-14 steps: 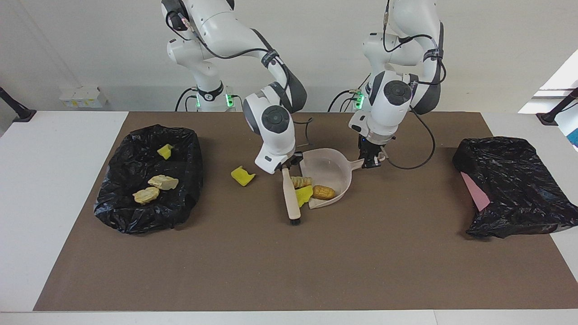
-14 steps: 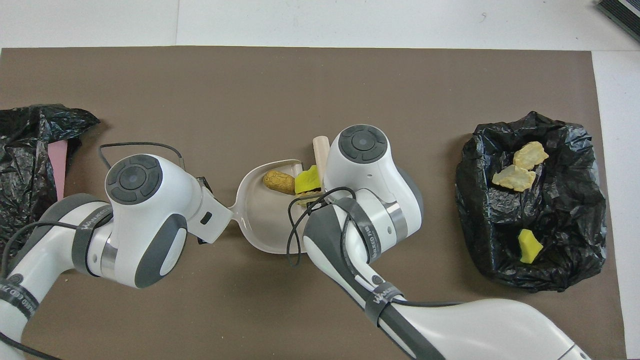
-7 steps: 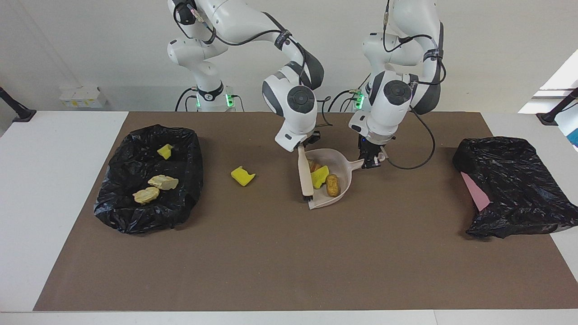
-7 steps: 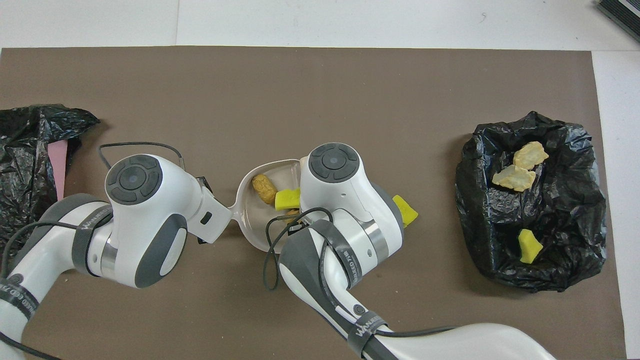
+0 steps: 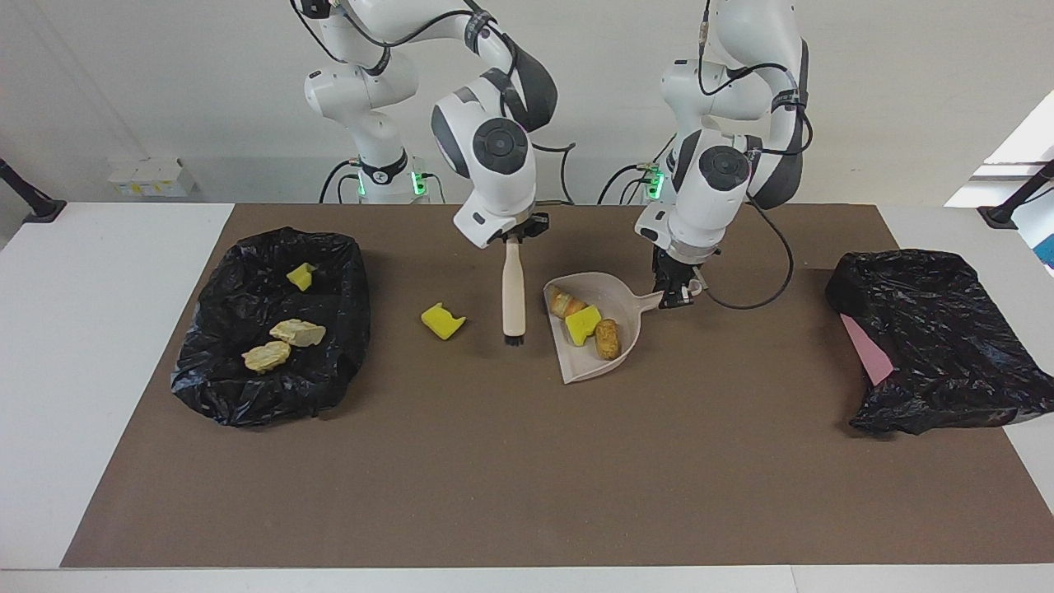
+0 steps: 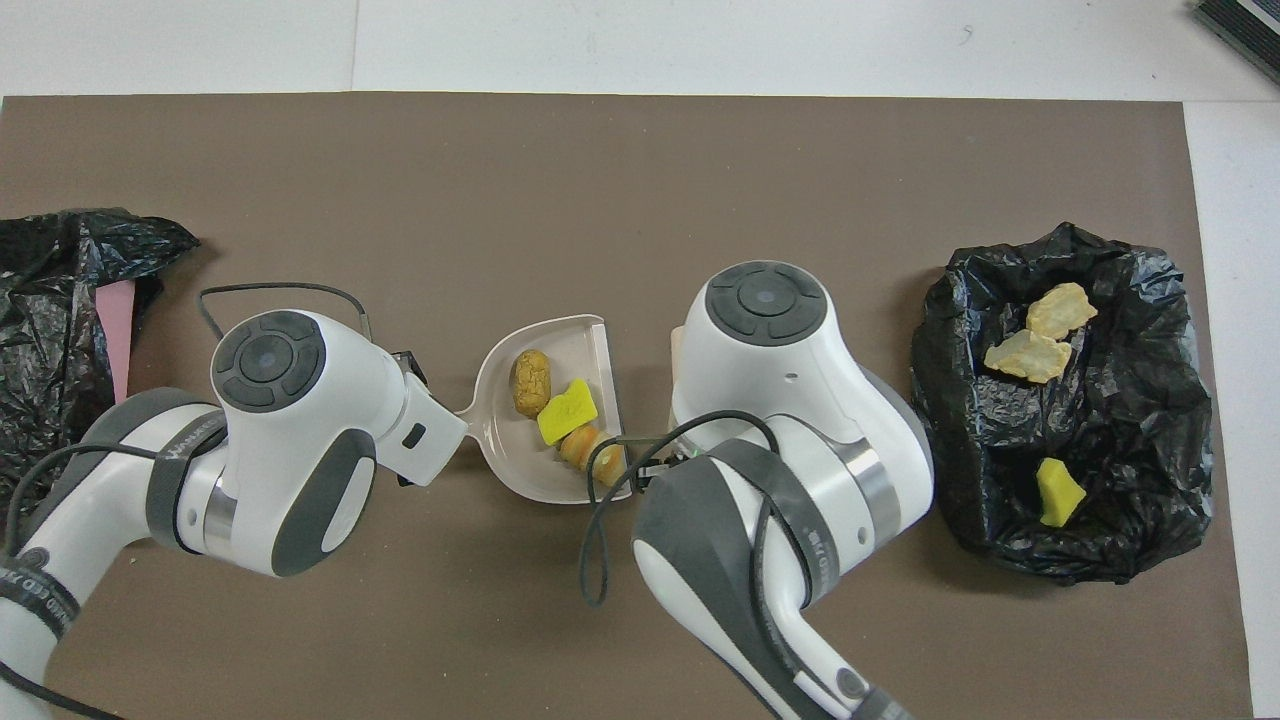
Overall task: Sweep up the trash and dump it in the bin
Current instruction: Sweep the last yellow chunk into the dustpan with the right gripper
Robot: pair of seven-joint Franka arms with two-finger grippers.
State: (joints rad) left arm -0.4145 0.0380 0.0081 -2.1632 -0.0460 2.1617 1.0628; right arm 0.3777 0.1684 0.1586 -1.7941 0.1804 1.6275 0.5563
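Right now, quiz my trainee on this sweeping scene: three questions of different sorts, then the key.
1. True or false: the dustpan holds three scraps.
2. Which gripper holds the brush? A) left gripper B) right gripper C) neither
3. Fill in: the loose yellow sponge chunk lies on the mat between the brush and the ____.

Key:
1. True: a yellow chunk between two brown lumps.
2. B. The right gripper is shut on the brush's handle end, bristles hanging down; the left gripper is shut on the dustpan's handle.
3. Bin, the black-lined one that already holds three scraps, toward the right arm's end of the table.
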